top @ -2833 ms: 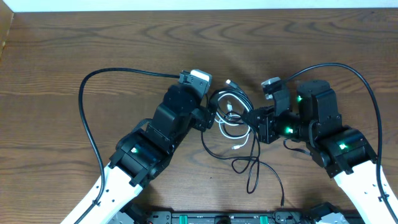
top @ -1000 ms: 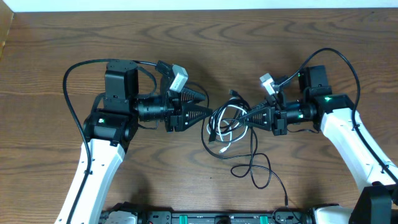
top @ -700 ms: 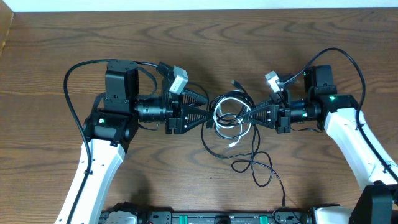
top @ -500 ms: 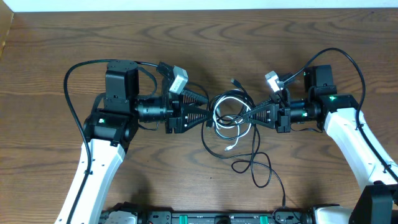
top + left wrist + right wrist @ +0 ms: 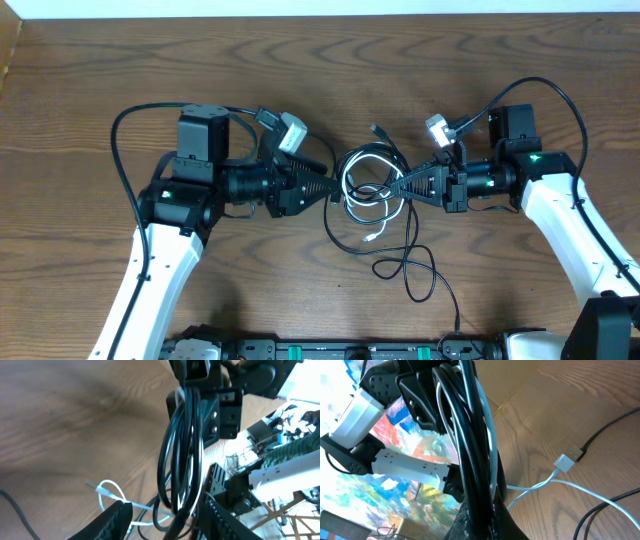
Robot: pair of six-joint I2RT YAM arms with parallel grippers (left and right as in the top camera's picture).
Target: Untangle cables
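The cables [image 5: 368, 188], one white and two black, bunch in loops in the air above the middle of the table [image 5: 120, 60], black tails trailing toward the near edge. The right gripper [image 5: 402, 186] reaches in level from the right, jaws clamped on the black loops. The left gripper [image 5: 334, 196] points in level from the opposite side, jaws partly apart astride the bundle's left edge, nothing visibly pinched.
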